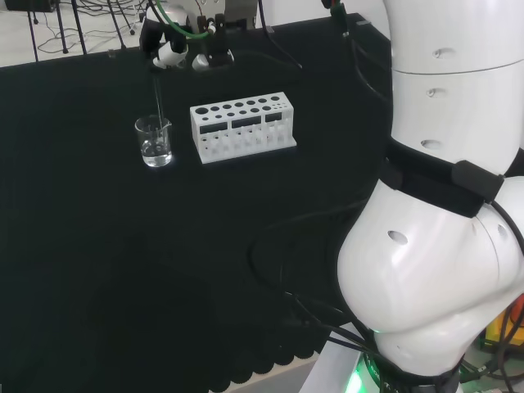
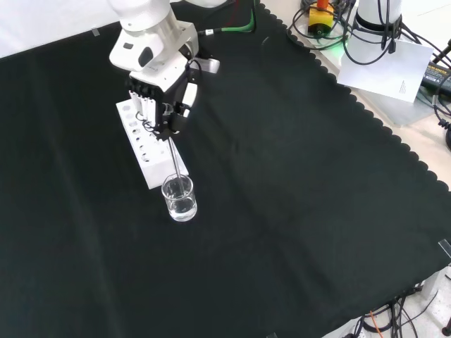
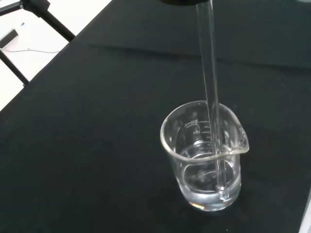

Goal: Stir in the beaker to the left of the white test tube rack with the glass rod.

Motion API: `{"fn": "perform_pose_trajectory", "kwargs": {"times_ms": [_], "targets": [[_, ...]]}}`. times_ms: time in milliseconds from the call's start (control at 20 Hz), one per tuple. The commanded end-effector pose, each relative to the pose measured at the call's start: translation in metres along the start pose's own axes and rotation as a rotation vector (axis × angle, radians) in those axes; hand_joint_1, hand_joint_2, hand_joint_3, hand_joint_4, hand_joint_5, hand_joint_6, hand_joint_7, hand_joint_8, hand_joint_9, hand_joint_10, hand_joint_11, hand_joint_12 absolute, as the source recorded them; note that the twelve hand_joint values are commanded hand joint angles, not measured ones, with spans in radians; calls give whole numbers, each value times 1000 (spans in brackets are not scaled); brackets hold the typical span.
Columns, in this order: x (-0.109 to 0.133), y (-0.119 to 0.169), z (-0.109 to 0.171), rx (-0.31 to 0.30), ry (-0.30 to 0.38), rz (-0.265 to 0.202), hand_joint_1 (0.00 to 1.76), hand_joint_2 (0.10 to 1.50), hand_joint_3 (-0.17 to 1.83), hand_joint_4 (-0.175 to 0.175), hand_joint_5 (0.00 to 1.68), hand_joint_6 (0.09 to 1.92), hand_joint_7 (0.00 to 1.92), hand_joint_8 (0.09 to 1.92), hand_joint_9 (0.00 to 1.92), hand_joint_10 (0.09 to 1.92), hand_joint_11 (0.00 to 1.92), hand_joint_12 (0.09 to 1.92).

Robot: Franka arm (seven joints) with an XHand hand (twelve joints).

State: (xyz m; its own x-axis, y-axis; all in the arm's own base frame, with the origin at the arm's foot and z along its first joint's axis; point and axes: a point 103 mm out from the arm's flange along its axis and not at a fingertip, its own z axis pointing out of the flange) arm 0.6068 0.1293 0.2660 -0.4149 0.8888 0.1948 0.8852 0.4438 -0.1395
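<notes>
A small clear glass beaker (image 1: 155, 141) (image 2: 179, 198) (image 3: 204, 155) with a little clear liquid stands on the black cloth, left of the white test tube rack (image 1: 242, 126) (image 2: 146, 144) in the head view. The hand (image 2: 163, 104) (image 1: 187, 45) hovers above the beaker, fingers curled round the top of a glass rod (image 2: 175, 163) (image 1: 158, 102) (image 3: 210, 82). The rod hangs nearly upright; its lower end sits in the liquid near the beaker's bottom, close to the wall.
The arm's big white links (image 1: 442, 205) stand at the head view's right. Cables (image 1: 295, 237) trail across the cloth near the arm's base. Tripod legs (image 3: 34, 14) and a pale floor lie beyond the cloth's far edge.
</notes>
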Motion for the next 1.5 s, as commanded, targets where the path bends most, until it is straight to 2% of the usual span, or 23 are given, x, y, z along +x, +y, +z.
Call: {"fn": "perform_pose_trajectory", "kwargs": {"times_ms": [50,500,1050,1300,1500], "targets": [[13,5,2,6,-9,-19,1281,1095,0,-175,995,662,1073,1149,1629,705,1356,662],[23,21,5,4,-10,-40,1281,1096,0,-175,994,664,1072,1150,1629,706,1355,662],[-7,18,-8,-5,-27,-9,1281,1095,0,-175,993,666,1074,1149,1629,706,1356,662],[-8,13,-9,-6,-28,-10,1281,1095,0,-175,993,665,1074,1149,1629,707,1356,661],[-2,13,-12,-18,-28,-30,1281,1095,0,-175,994,665,1074,1149,1629,707,1355,661]]}}
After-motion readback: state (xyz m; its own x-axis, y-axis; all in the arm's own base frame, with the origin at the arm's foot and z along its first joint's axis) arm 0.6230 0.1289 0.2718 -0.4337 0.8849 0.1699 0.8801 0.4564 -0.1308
